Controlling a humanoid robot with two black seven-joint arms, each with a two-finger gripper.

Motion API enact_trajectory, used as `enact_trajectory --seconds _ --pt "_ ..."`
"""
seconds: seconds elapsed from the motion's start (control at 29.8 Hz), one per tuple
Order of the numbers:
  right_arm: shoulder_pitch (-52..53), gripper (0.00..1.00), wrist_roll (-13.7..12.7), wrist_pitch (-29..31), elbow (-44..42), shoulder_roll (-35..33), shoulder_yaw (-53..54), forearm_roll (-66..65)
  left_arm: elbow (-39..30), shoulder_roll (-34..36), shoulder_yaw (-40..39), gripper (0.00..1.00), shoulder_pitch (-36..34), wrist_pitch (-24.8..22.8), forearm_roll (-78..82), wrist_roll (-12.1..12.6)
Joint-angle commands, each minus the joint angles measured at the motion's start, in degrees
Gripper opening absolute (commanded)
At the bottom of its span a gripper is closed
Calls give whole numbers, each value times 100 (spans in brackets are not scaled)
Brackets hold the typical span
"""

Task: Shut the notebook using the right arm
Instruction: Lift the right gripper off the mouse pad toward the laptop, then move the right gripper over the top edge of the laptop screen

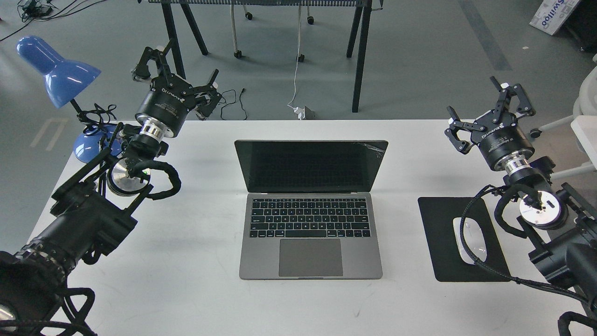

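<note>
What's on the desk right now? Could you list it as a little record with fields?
notebook: open, screen dark, cracked at its top right corner
right claw: open, raised to the right of the notebook, not touching it
left claw: open, raised on the far left
mouse pad: black, right of the notebook
mouse: white, on the pad
lamp: blue, far left corner

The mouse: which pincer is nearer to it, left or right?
Right. The right pincer hangs open beyond the mouse, on its side of the table; the left pincer, also open, is far across the laptop.
</note>
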Motion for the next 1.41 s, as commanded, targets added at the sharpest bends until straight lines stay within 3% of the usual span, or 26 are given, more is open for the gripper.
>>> enact_trajectory --seconds 0.0,0.24,0.54,0.81,0.94,1.38 --pt "51 100 2 -25 3 -1 -37 -2 0 -1 9 100 -1 -9 16 -35" --pt "437 100 -7 -16 -5 -62 -370 -37 0 25 9 100 8 -61 -10 -158" --pt "1273 100 -60 -262 109 -9 -2163 -72 0 25 9 100 8 -70 -10 -149" --pt "1326 100 -271 -254 908 -307 -2902 -89 0 25 9 100 17 -88 -10 -149" --pt "1300 100 -271 -227 1268 -703 -3157 -89 0 25 9 100 17 -114 -10 -149" --pt "1168 100 -218 -60 1761 -1020 -3755 -467 0 16 9 100 17 -114 -10 -149"
